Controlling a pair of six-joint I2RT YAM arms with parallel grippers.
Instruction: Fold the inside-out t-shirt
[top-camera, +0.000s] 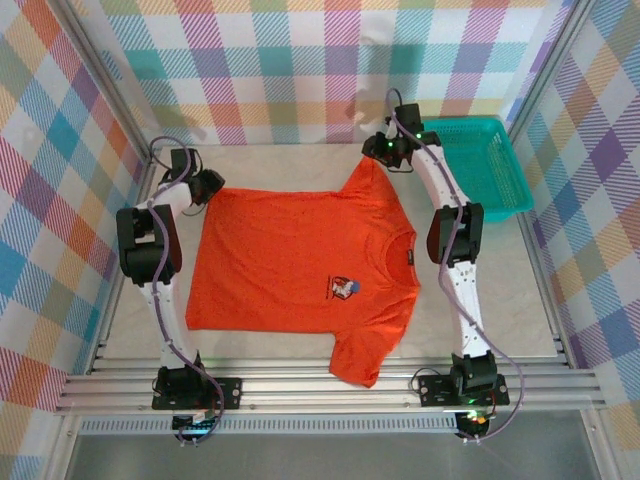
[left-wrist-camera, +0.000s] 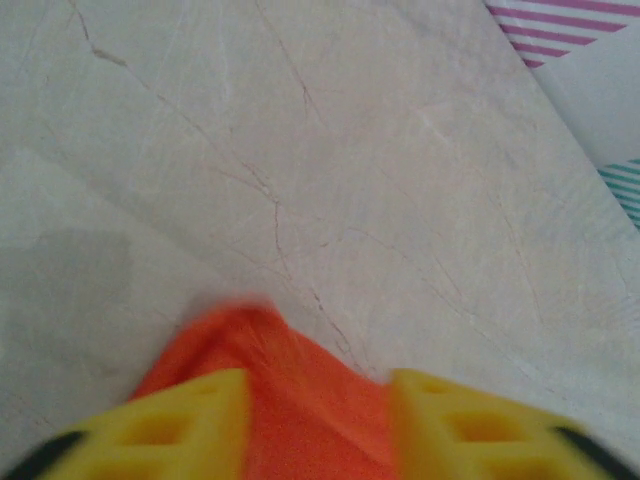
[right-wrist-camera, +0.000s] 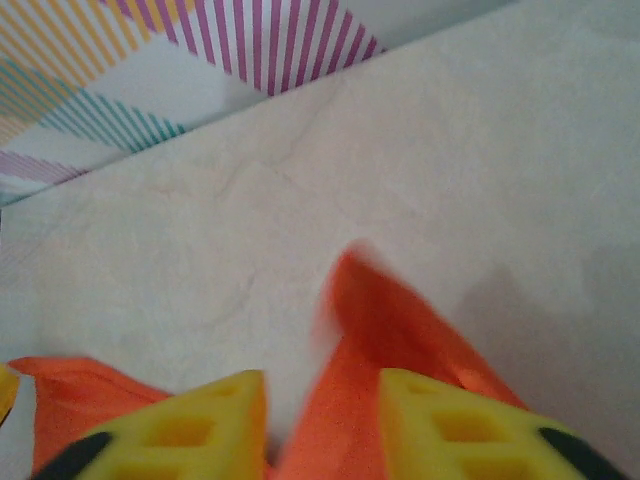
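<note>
Your orange-red t-shirt (top-camera: 290, 260) lies flat, print up. A hem corner sits between your left fingers (left-wrist-camera: 180, 420), a sleeve between your right fingers (right-wrist-camera: 450, 420).

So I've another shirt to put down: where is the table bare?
Bare: a far strip between the t-shirt and the plaid wall, a near strip between its edge and the rail, and the stretch right of the right arm. Crowded: the middle and the basket corner.
</note>
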